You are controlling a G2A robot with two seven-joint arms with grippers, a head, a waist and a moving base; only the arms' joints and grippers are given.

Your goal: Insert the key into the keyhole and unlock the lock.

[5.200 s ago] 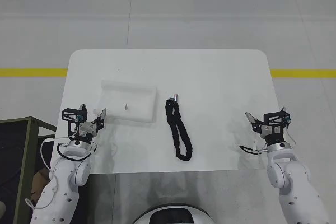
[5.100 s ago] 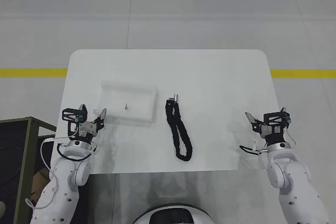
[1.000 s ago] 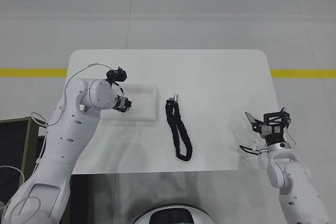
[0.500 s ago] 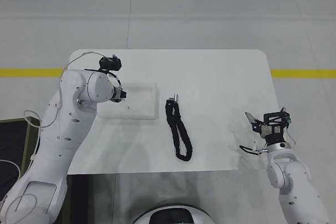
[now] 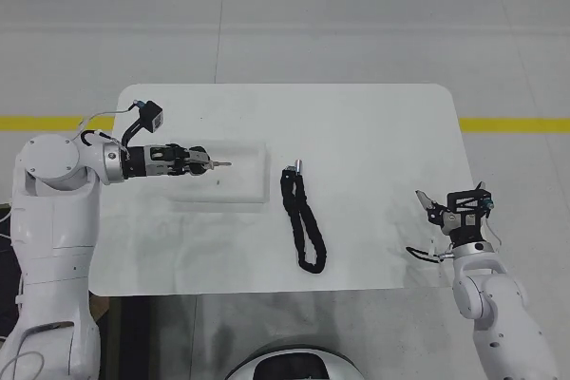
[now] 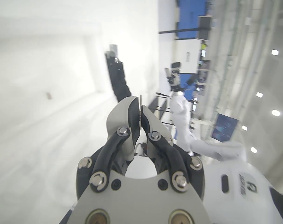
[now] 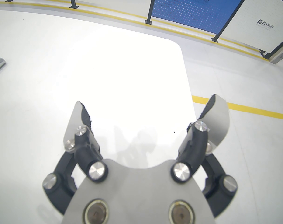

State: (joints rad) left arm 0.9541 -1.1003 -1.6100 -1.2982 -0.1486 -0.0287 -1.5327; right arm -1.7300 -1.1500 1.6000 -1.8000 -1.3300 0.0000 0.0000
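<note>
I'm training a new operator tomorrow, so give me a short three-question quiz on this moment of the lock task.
1. True or false: the right end effector is shut on the key.
2. Where does the black lock lie? A) inside the white tray B) on the table beside the tray C) hanging off the table's edge
3. Fill in: the key is pinched by the ___ end effector.
Key: 1 false, it is open and empty; 2 B; 3 left, meaning the left end effector.
</note>
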